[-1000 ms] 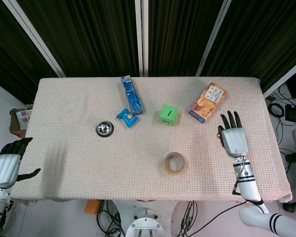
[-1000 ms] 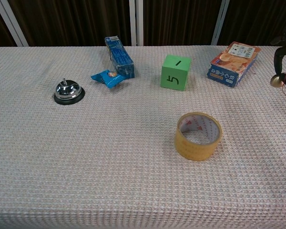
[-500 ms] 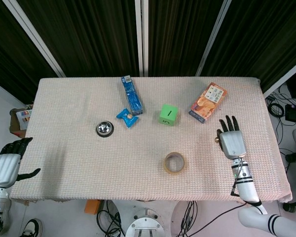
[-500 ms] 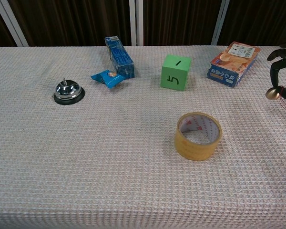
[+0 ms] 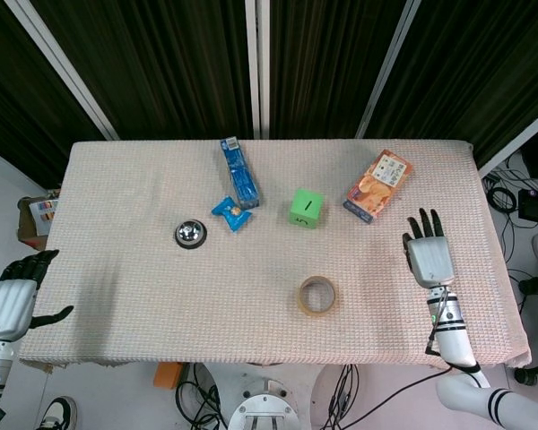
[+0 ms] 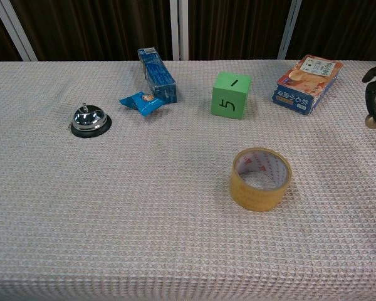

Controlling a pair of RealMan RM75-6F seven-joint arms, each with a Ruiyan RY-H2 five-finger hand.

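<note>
Dark curtains hang behind the desk (image 5: 125,296), which is covered in a pale woven cloth. My right hand (image 5: 429,255) hovers over the right part of the desk, palm down, holding a small golden bell between thumb and fingers; in the chest view only its dark fingers and the bell show at the right edge. The thing nearest to it is the orange snack box (image 5: 377,184), lying flat just ahead and to the left of the fingertips, not touching them. The roll of clear packing tape (image 5: 316,295) lies flat nearer the front edge, to the left of that hand and well apart from it.

Toward the middle I see a green cube (image 6: 230,95) with a 5 on its front face. Left of it a long blue packet (image 5: 239,171) lies lengthwise, and a small blue wrapped snack (image 5: 230,212) rests at its near end; I cannot tell whether they touch. A silver call bell (image 5: 189,234) stands further left.

My left hand (image 5: 11,300) hangs off the left edge of the desk, fingers apart, thumb out, holding nothing.
</note>
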